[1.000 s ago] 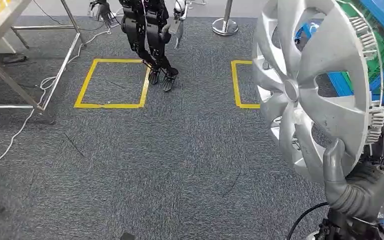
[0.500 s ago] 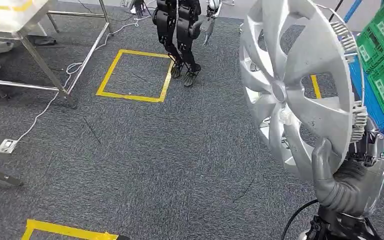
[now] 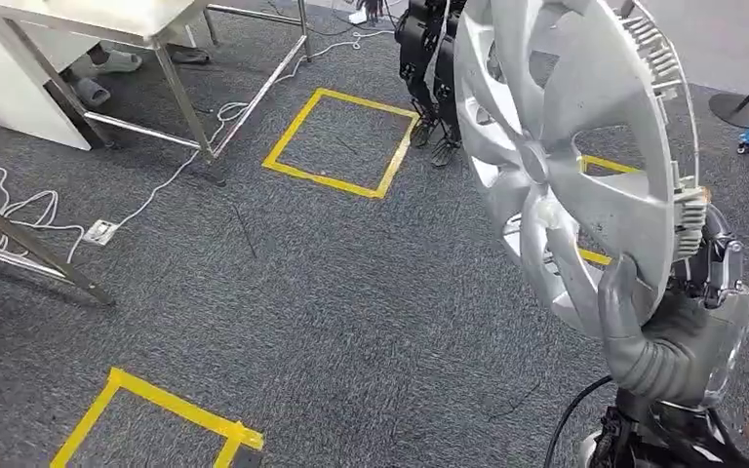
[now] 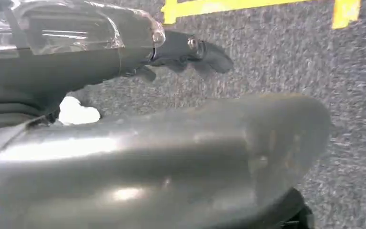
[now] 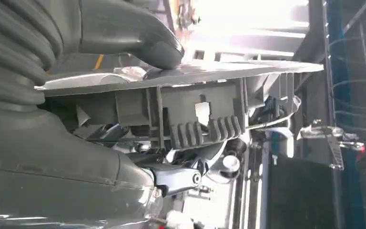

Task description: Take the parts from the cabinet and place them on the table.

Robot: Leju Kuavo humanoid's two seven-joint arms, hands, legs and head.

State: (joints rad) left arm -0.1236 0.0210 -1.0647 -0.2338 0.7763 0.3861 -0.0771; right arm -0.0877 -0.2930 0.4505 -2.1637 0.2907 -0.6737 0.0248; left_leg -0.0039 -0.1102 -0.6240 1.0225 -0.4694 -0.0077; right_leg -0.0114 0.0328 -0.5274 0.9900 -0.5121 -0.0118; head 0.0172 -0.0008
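Carry step in hand. Right hand point(image 3: 665, 331) gripped hubcap point(image 3: 571, 156) by rim, thumb on face, fingers point(image 5: 181, 179) behind; hubcap upright, well apart from worktop point(image 3: 107, 19). Left hand point(image 4: 190, 50): fingers' state not clear. Next, likely: approach worktop, lay hubcap flat.

Robot lab: floor tape squares point(image 3: 341, 141)

Grey carpet floor point(image 3: 332, 322). Yellow tape square point(image 3: 341, 141) on floor, another yellow tape square point(image 3: 156, 424) near bottom edge. White cable point(image 3: 171, 180) runs across carpet to small white socket box point(image 3: 100, 232). Metal frame legs point(image 3: 185, 102) stand at top left. Slippers point(image 3: 93, 90) lie under frame. Second dark robot point(image 3: 429, 58) stands just beside far tape square.
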